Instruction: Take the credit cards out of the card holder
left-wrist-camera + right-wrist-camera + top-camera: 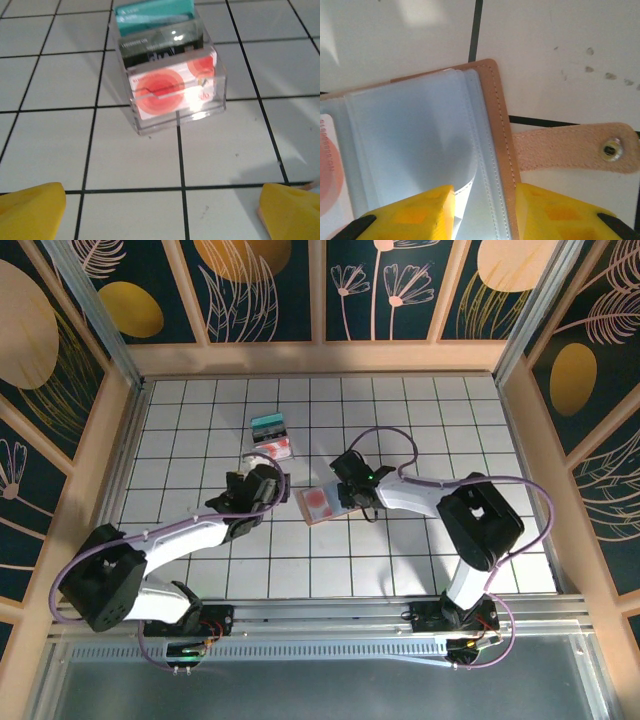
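Holder lies open at desk centre; my right gripper stands part-closed astride its stitched edge, grip on it not determinable. My left gripper spread wide, facing cards in a clear box

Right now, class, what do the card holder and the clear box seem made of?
Card holder: probably leather or imitation, matte tan, grainy, stitched edge. Clear box: likely hard acrylic plastic, glossy; cards show through its walls.

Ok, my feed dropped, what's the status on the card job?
Left gripper open, facing clear box of cards. Right gripper down on open holder edge, grip unclear. One red-and-white card in holder. Nothing blocking.
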